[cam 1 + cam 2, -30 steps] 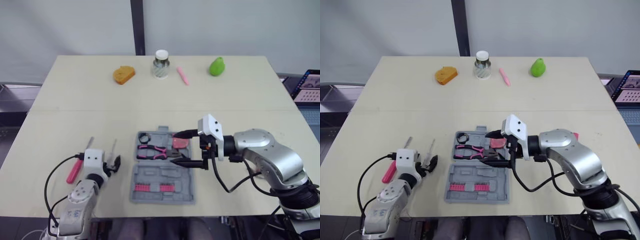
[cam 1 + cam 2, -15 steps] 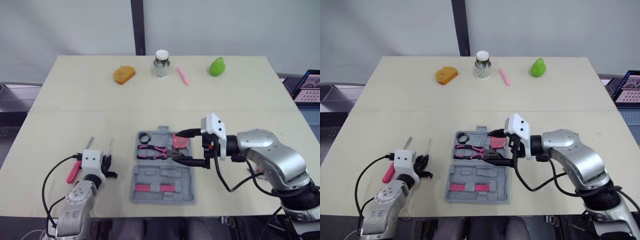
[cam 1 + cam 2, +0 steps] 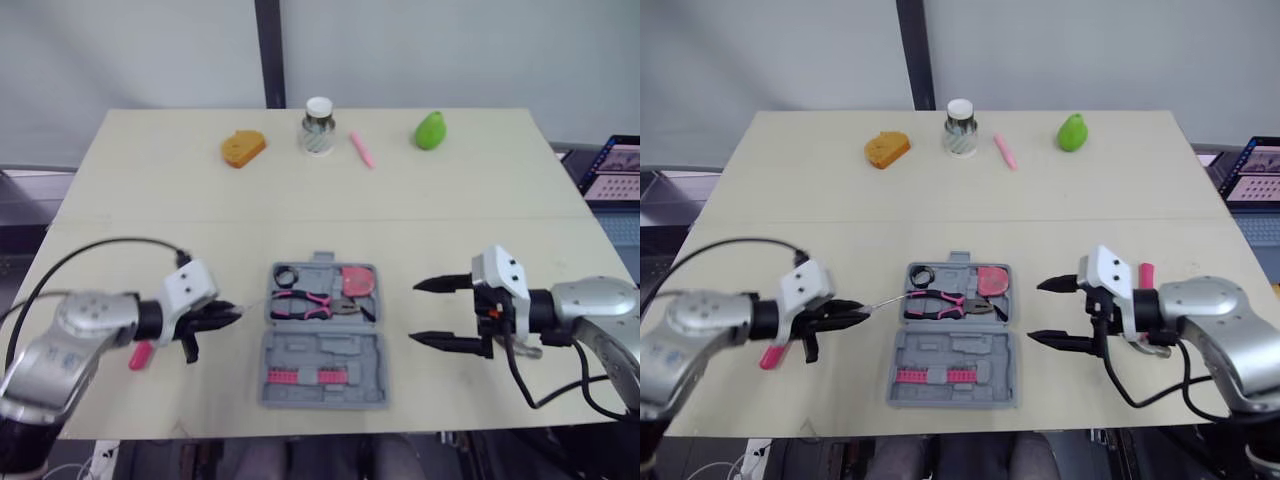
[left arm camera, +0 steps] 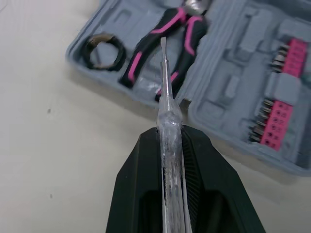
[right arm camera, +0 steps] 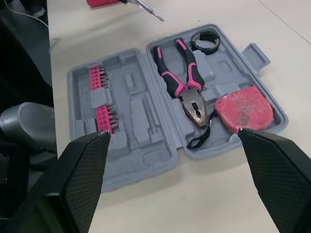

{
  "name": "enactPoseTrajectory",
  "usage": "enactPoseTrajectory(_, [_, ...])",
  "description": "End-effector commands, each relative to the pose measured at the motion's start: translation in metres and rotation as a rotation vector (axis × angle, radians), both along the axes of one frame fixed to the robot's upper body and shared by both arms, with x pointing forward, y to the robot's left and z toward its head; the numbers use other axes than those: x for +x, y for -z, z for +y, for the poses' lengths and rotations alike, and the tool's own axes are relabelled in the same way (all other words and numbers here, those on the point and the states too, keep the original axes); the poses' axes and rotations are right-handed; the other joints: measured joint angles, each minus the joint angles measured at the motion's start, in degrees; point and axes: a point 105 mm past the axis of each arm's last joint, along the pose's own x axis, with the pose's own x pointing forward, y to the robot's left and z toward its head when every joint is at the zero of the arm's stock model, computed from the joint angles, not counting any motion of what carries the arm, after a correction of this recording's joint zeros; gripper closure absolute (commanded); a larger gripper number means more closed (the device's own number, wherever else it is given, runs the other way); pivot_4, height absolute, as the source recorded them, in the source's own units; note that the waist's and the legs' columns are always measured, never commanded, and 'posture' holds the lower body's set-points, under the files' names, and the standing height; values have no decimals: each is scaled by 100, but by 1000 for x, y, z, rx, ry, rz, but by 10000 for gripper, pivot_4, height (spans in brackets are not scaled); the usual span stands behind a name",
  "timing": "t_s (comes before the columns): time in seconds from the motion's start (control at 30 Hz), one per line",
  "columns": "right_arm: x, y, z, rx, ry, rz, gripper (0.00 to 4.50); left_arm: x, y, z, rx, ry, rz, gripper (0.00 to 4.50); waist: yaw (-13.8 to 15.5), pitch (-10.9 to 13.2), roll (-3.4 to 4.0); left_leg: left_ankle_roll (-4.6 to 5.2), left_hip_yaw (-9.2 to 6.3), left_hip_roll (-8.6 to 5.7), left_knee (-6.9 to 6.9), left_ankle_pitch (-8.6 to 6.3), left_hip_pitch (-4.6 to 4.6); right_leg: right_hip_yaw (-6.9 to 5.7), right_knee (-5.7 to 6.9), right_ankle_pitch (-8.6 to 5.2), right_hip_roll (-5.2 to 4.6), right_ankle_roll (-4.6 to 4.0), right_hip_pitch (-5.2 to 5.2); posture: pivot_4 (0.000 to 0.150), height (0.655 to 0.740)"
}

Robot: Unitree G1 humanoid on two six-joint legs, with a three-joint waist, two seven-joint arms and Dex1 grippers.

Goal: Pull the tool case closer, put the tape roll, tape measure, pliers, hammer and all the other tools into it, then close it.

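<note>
The grey tool case [image 3: 322,340] lies open at the table's front centre. Its far half holds the black tape roll [image 3: 288,274], the pink-handled pliers [image 3: 315,302] and the red tape measure [image 3: 358,280]; pink bits [image 3: 305,376] sit in a row at the front of the near half. Left of the case, my left gripper [image 3: 215,320] is shut on a clear-handled screwdriver [image 4: 167,141] whose tip points at the pliers [image 4: 165,43]. My right gripper [image 3: 435,312] stands open to the right of the case, holding nothing. A pink-handled screwdriver [image 3: 770,355] lies on the table behind my left arm.
Along the far edge stand an orange bread-like piece [image 3: 243,148], a jar [image 3: 317,127], a pink marker [image 3: 361,150] and a green pear [image 3: 431,131]. A pink-handled item [image 3: 1147,275] lies behind my right arm. A laptop [image 3: 615,170] sits off the table's right side.
My left gripper has shut on the clear screwdriver, lifted it and swung it toward the case. My right gripper has drawn back to the right, leaving the tape measure in the case.
</note>
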Motion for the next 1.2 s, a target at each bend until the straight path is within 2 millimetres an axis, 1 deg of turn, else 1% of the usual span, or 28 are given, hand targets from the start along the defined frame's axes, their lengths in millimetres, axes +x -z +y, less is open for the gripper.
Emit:
enactPoseTrajectory(0.03, [-3, 0, -3, -38, -7, -37, 0, 1, -4, -7, 69, 103, 59, 44197, -10, 1, 1, 0, 4, -1, -4, 0, 2, 2, -2, 0, 0, 0, -1, 1500, 7400])
enactPoseTrajectory(0.13, [-2, 5, -6, -38, 35, -59, 0, 9, -13, -35, 97, 220, 63, 44197, 10, 8, -9, 1, 5, 0, -7, 0, -2, -2, 2, 0, 0, 0, -7, 1500, 7400])
enactPoseTrajectory(0.2, [-2, 5, -6, -35, 51, -69, 0, 9, -12, -45, 101, 258, 83, 44197, 10, 9, -10, 4, 4, 0, 0, 2, -8, -2, 3, 0, 0, 1, -7, 1500, 7400])
enactPoseTrajectory(0.3, [-5, 6, -6, -37, 76, -81, 0, 4, 1, -53, 146, 310, 128, 44197, -8, 10, -10, 4, 4, 0, 0, 2, -6, -1, 2, 1, 0, 2, -7, 1500, 7400])
enactPoseTrajectory(0.37, [-8, 5, -5, -33, 81, -83, 0, 3, 7, -58, 170, 311, 134, 44197, -12, 11, -10, 4, 5, 1, -4, 2, -5, -1, 3, 1, 1, 2, -9, 1500, 7400])
enactPoseTrajectory(0.47, [-13, 4, -3, -25, 73, -77, 0, 6, 9, -65, 194, 306, 117, 44197, 8, 12, -11, 6, 5, 2, 5, 3, -7, 0, 7, 1, 1, 2, -8, 1500, 7400])
enactPoseTrajectory(0.6, [-22, -3, 0, -7, 33, -61, 0, 11, 12, -84, 189, 289, 96, 44197, 56, 13, -12, 7, -5, -1, 27, 4, -12, -2, 17, 1, 0, 2, -3, 1500, 7400])
enactPoseTrajectory(0.67, [-26, -7, 1, -2, 7, -55, 0, 8, 16, -90, 192, 291, 105, 44197, 49, 13, -12, 9, -6, -1, 38, 2, -15, -1, 22, 2, 0, 3, -3, 1500, 7400])
enactPoseTrajectory(0.83, [-31, -18, 5, -1, -55, -61, 0, -3, 22, -101, 194, 296, 140, 44197, 26, 13, -12, 9, -8, 0, 38, 2, -17, -3, 25, 1, 0, 3, -4, 1500, 7400])
enactPoseTrajectory(1.0, [-29, -18, 3, -14, -67, -61, 0, -8, 29, -110, 200, 294, 143, 44197, 25, 13, -13, 9, -8, 0, 42, 2, -17, -2, 26, 1, 0, 3, -3, 1500, 7400])
enactPoseTrajectory(1.2, [-25, -17, 2, -24, -57, -69, 0, -2, 36, -114, 209, 254, 134, 44197, 38, 13, -13, 10, -12, -1, 52, 1, -21, -3, 30, 2, -1, 3, -3, 1500, 7400])
